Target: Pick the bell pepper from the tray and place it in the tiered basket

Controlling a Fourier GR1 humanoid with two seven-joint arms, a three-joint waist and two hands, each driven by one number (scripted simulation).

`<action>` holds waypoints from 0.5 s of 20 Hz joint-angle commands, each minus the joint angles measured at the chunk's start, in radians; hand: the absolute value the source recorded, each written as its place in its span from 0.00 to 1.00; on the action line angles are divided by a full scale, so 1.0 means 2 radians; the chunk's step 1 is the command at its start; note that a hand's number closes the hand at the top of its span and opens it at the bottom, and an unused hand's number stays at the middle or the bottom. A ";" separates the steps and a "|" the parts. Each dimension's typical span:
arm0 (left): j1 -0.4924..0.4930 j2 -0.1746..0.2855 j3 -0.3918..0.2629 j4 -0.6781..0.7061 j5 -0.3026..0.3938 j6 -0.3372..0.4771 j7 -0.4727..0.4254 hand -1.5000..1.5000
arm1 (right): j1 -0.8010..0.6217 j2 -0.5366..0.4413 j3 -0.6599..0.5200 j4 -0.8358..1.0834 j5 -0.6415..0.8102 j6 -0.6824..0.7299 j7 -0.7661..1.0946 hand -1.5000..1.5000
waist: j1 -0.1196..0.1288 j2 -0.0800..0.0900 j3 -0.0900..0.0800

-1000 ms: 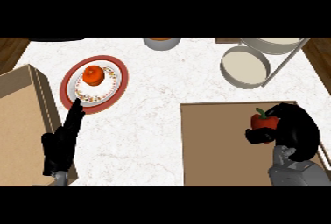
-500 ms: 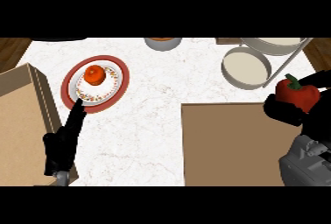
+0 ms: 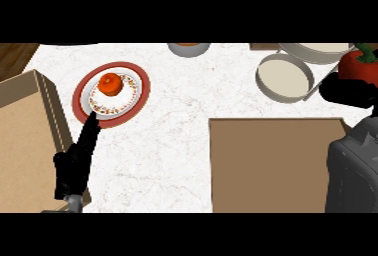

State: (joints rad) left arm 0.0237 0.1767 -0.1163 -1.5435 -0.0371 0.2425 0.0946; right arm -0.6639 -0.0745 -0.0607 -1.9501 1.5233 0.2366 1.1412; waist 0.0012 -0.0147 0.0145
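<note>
Head view showed the right hand (image 3: 347,92) at the far right edge, its black fingers closed around the lower part of the bell pepper (image 3: 360,67), which sat above them, red with its green stem cut off by the frame. The pepper was already off the brown tray (image 3: 277,165) and hung just to the right of the tiered basket (image 3: 284,80), beside its pale round tiers and not yet over either one.

The main risk, as I judged it, was the approach. The hand hid most of the pepper's underside (how much of it the fingers actually covered could not be seen), so a sideways swing toward the basket might have knocked the rim of the lower tier or clipped the upper tier (image 3: 317,48) before the pepper was inside. Letting go too early, while the pepper was beside the tier and not above it, would likely have sent it rolling onto the marble counter (image 3: 184,110).

The left hand (image 3: 74,165) lay at the left with fingers straight, pointing at the red-rimmed plate (image 3: 140,87), well apart from the transfer and unlikely to interfere.
</note>
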 commanded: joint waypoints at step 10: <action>0.047 -0.021 -0.006 0.049 0.006 -0.013 -0.029 0.50 | -0.155 -0.036 -0.167 0.172 0.000 0.036 -0.004 1.00 | 0.008 0.011 -0.008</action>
State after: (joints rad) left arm 0.0311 0.1612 -0.1270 -1.5580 -0.0417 0.2211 0.0738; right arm -0.9173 -0.1222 -0.3180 -1.6950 1.5448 0.2940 1.0638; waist 0.0179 -0.0066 0.0171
